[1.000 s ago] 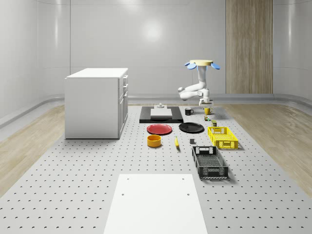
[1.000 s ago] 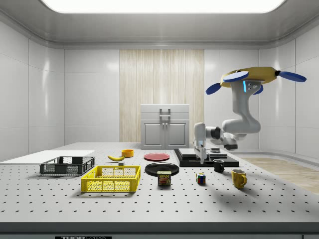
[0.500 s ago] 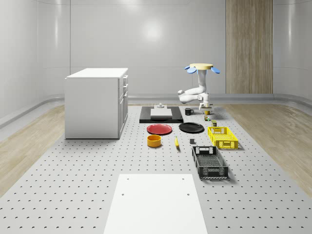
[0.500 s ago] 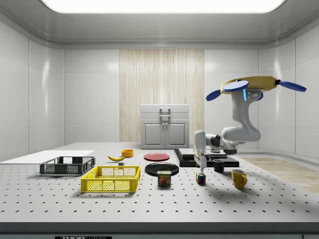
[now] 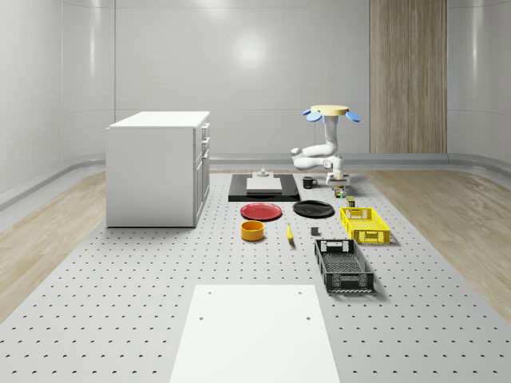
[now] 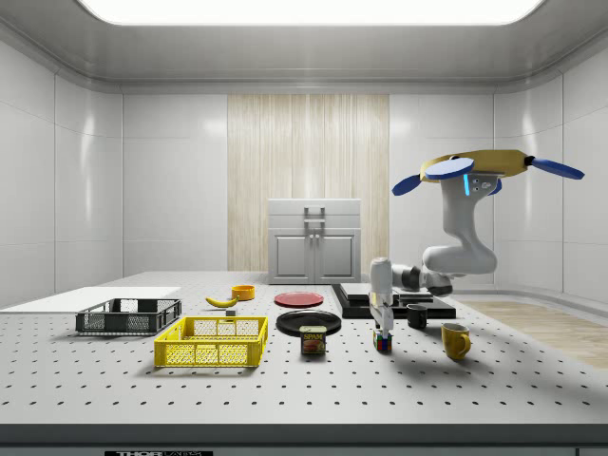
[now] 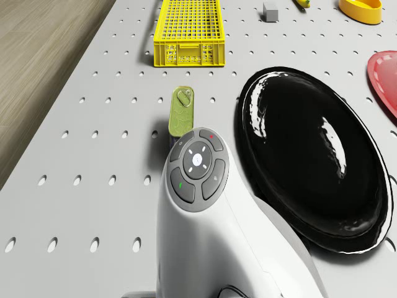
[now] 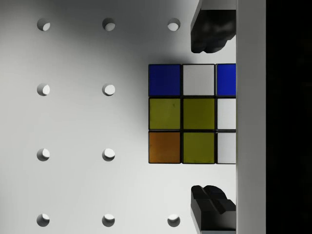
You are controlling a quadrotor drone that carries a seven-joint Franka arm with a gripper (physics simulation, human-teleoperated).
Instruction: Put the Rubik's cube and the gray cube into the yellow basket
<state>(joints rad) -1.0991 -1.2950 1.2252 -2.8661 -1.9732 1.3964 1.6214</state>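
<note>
This is a test lab for robots, drawn in a simulator rather than a lived-in room. The floor area is a broad grey bench (image 5: 120, 319) drilled with a regular grid of holes, like a mounting board for experiments. The walls (image 5: 239, 72) are smooth, pale, glossy panels with rounded corners, broken by one strip of wood panelling (image 5: 407, 76), and a long flat light (image 6: 304, 9) glows in the ceiling. A plain white cabinet (image 5: 158, 167) stands alone on the bench, and household things such as plates (image 5: 262, 211), a bowl (image 5: 252, 230), mugs (image 6: 455, 340) and crates (image 5: 343, 264) are set out in tidy spaced rows, as for a trial. A drone (image 6: 475, 166) carrying an arm hovers above the bench's far end.
</note>
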